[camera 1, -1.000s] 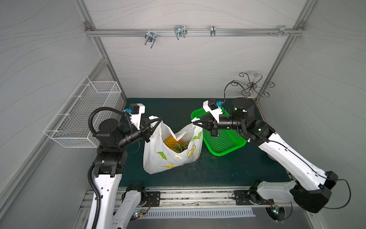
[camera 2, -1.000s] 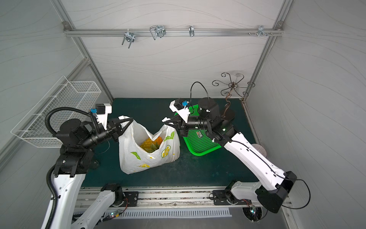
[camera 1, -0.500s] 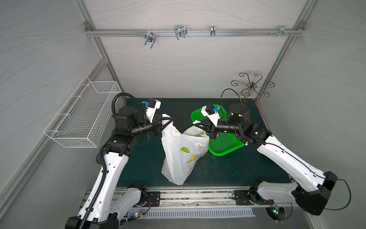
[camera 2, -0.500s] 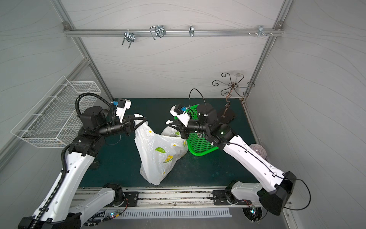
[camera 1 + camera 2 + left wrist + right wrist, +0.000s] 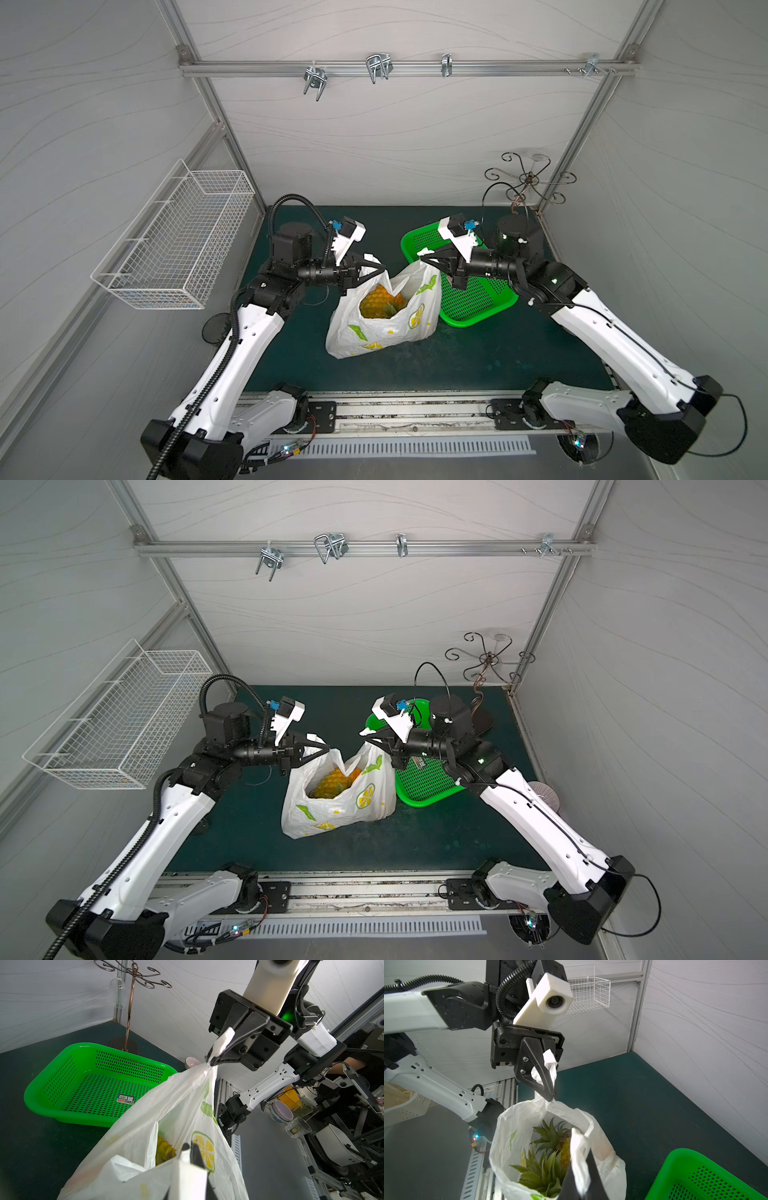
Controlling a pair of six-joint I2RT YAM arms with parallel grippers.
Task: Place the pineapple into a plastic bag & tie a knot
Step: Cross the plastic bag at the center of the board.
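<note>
The plastic bag (image 5: 374, 336) hangs above the dark green desk (image 5: 457, 365) just beside the green perforated tray (image 5: 478, 299), its mouth open with the pineapple (image 5: 380, 301) inside. The left pincer (image 5: 381, 270) is clamped on one handle, the right pincer (image 5: 423, 260) on the other, holding them apart.

Noted thin translucent white plastic bag (image 5: 386, 332) hanging above centre of dark green matted table (image 5: 478, 365), with yellow pineapple (image 5: 379, 300) inside. Logged green perforated plastic tray (image 5: 478, 305) just right of bag, toward back right corner. Found scrolled metal wire stand (image 5: 528, 179) in that corner, behind tray. Located white wire basket (image 5: 178, 245) off table, on left wall.
</note>
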